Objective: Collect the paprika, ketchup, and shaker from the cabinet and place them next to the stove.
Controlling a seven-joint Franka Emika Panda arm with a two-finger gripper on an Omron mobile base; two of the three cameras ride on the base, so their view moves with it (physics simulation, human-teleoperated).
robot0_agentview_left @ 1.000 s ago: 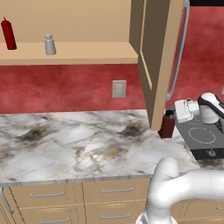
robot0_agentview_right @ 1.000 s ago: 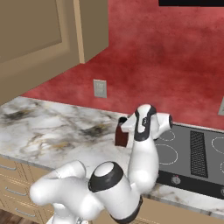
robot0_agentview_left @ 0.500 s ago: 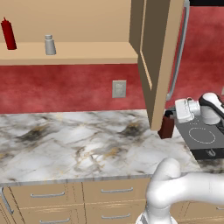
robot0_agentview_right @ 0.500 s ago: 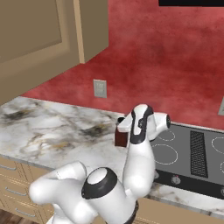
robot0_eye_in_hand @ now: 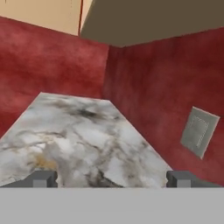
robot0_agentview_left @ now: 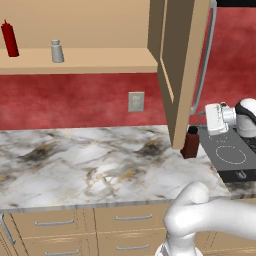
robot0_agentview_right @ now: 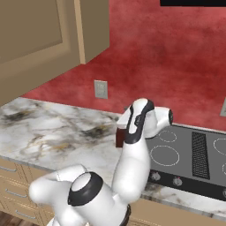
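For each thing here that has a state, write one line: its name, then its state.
cabinet: door open
ketchup: upright on the cabinet shelf
shaker: upright on the shelf, apart from the ketchup
paprika: upright on the counter beside the stove
gripper: open, holding nothing

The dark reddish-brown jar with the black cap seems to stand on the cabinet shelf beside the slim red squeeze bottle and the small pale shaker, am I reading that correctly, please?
Not quite: the dark reddish-brown jar with the black cap stands on the marble counter beside the dark cooktop, as the left base view shows. Only the slim red squeeze bottle and the small pale shaker are on the cabinet shelf.
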